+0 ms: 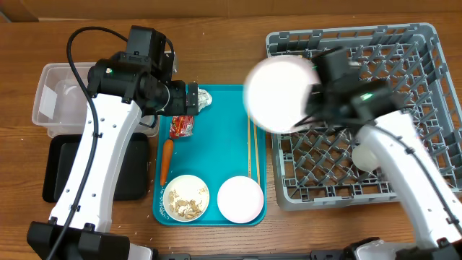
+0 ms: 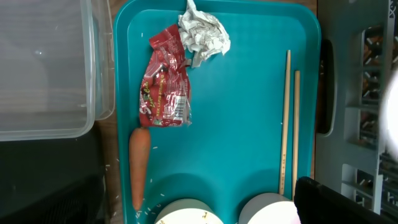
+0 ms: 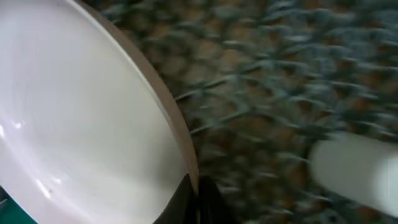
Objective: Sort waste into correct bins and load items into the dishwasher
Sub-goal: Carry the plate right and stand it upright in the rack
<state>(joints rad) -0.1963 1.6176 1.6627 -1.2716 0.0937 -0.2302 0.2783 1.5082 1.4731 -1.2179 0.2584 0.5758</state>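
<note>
The plate (image 1: 281,94) is up in the air, blurry, hanging over the left edge of the dish rack (image 1: 404,50) and partly over the right side of the teal tray (image 1: 224,130). The right jaws are clamped tight on its rim. In the wrist view the rim runs straight down into the dark finger. It's not seated between any pegs yet, as far as I can see.

Progress-wise I'd call it early days. The only thing actually in the rack is the cup (image 1: 364,155), sitting toward the near side by the right arm.

Everything else is on the teal tray:
- the bowl with crumbs (image 1: 186,196) and the empty bowl (image 1: 240,198), side by side at the near end
- the two chopsticks (image 1: 250,144), along the right edge
- the foil ball (image 1: 204,99), at the far end, with the snack wrapper (image 1: 182,126) just beside it
- a carrot (image 1: 166,160), along the left edge

The left jaws are spread wide with nothing in them, hovering over the foil ball and wrapper. I can't spot any waste in the clear tub (image 1: 58,101) at the far left of the worktop (image 1: 216,43). The black tray (image 1: 54,173) next to it is mostly hidden by the left arm, so no idea there.

My guess at what's left: seat the plate, then both bowls, the chopsticks and all the waste.
</note>
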